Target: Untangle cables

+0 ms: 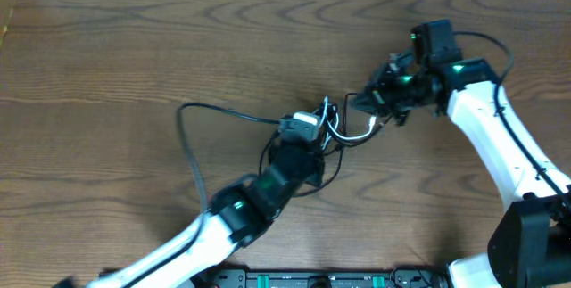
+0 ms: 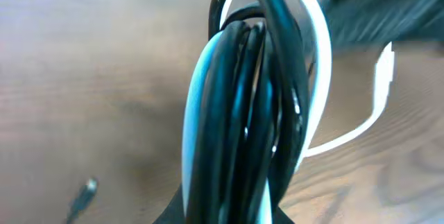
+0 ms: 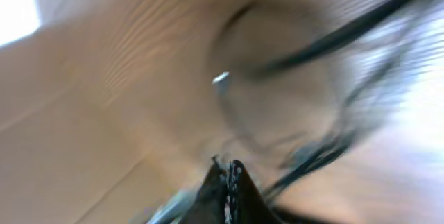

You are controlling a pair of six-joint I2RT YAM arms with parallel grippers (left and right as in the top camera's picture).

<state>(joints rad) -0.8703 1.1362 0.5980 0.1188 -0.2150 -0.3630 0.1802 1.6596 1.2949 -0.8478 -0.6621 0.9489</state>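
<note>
**CABLE KNOT NOT YET SEPARATED**

The cables (image 1: 330, 135) are held up in one knot above the centre of the table (image 1: 116, 47), with black and white strands wound together. The left arm's own black cable (image 1: 189, 141) loops free to the left. The left end effector (image 1: 305, 129) is pressed together, pinching the bundle. The right end effector (image 1: 375, 105), just beside the knot, is pressed together; whether it grips a strand cannot be told. Judgement: no cable is separated, so all untangling is left.
</note>
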